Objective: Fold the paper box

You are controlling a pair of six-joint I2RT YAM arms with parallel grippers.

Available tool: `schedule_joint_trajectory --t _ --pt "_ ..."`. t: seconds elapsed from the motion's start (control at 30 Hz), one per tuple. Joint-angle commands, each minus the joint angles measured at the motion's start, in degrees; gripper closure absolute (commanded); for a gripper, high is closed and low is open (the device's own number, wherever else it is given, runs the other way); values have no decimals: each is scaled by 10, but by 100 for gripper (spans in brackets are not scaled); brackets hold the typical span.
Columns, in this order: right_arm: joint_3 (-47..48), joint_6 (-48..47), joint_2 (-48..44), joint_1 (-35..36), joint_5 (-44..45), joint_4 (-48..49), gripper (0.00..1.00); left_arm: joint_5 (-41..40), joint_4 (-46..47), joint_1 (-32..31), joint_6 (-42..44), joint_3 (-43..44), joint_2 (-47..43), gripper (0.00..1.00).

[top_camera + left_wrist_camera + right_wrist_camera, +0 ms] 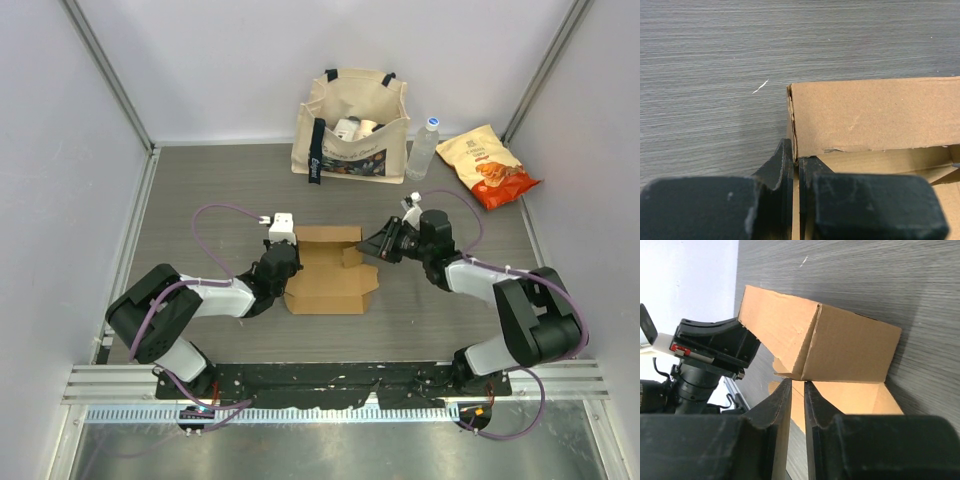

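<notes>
The paper box (330, 272) is plain brown cardboard, partly erected in the middle of the table, with its open top facing up and a tab folded inward. My left gripper (285, 262) is at its left wall. In the left wrist view the gripper (796, 162) is shut on the edge of that wall (865, 115). My right gripper (372, 245) is at the box's right far corner. In the right wrist view the gripper (797, 385) is nearly closed, with its fingers at a flap edge under the box corner (850, 347).
A beige printed tote bag (350, 125) stands at the back, with a water bottle (424, 148) and a yellow-orange snack packet (490, 165) to its right. White walls enclose the table on three sides. The left arm's wrist (715, 347) shows beyond the box.
</notes>
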Motion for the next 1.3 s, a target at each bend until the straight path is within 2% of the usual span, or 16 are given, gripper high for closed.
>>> schedule_joint_trajectory --t 0.0,0.1,0.27,0.37,0.47,0.57,0.8,0.97,1.13,1.27 --pt "36 -83 -75 -13 44 -124 77 -19 32 0 4 7 -6 100" --pt "40 -107 -117 -47 46 -162 71 -17 33 -1 5 6 -10 100" --pt "61 -133 -136 -113 59 -235 70 -8 33 -1 2 5 -13 100" --pt "87 -179 -128 -118 116 -320 70 -8 33 -1 1 4 -16 100" --pt "93 -224 -118 -97 158 -346 69 -8 33 -1 -1 3 -19 100" --pt "98 -248 -92 -61 156 -343 69 -5 33 0 1 2 -20 100" --pt "129 -318 -36 66 204 -332 67 -7 32 0 2 1 -22 100" --pt "138 -339 -25 92 209 -311 67 -6 32 -1 2 3 -22 100" --pt "139 -367 -20 101 265 -287 66 -7 33 0 4 3 -20 100" --pt "115 -395 -25 106 271 -237 64 -9 34 -1 7 2 -17 100"
